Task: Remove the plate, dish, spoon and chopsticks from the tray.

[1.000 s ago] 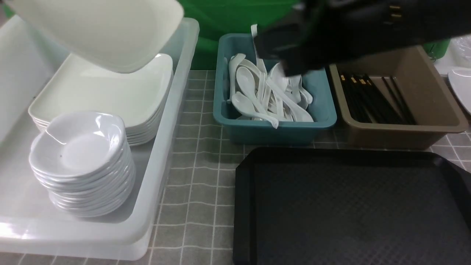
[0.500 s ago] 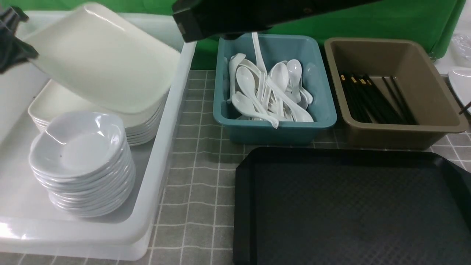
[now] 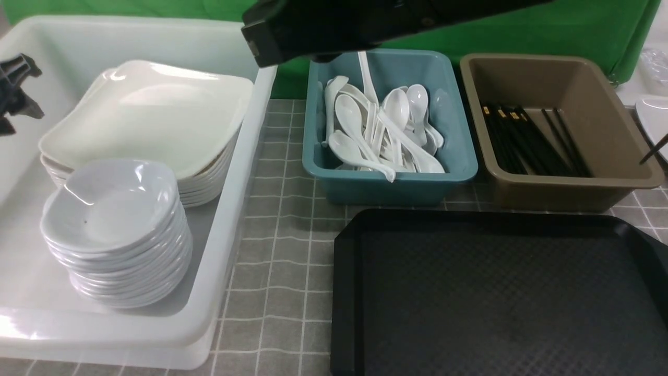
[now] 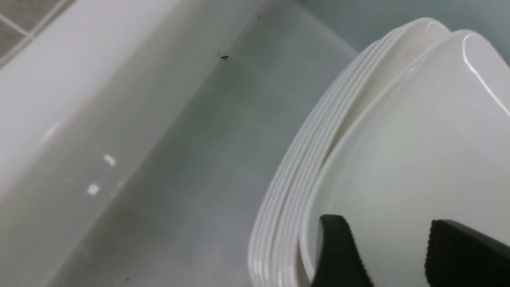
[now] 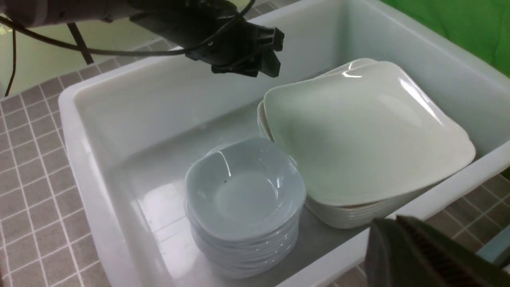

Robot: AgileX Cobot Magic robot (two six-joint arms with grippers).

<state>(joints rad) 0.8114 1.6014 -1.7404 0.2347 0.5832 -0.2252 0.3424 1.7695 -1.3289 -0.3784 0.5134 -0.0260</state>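
The plate [image 3: 151, 112] lies level on top of a stack of like plates inside the white tub [image 3: 224, 235]. My left gripper [image 3: 23, 89] hangs open just beyond the plate's left edge. In the left wrist view its gripper [image 4: 392, 247] has both black fingers [image 4: 338, 251] apart over the plate [image 4: 398, 159], gripping nothing. In the right wrist view the right gripper [image 5: 402, 243] is shut and empty above the tub's near wall. A stack of dishes [image 3: 112, 209] stands in front of the plates. Spoons [image 3: 386, 130] fill the teal bin. Chopsticks [image 3: 527, 141] lie in the brown bin. The black tray [image 3: 496, 292] is bare.
My right arm [image 3: 323, 26] reaches across the top of the front view, above the teal bin [image 3: 391, 183]. The brown bin [image 3: 600, 183] stands to its right. A white plate edge [image 3: 655, 120] and a thin dark stick [image 3: 655, 149] show at the far right. Grey tiled tabletop [image 3: 282, 235] separates tub and tray.
The plate hung tilted in my left gripper above the stack; now it rests on the stack and the gripper has opened. The right arm swung left, uncovering the bins.
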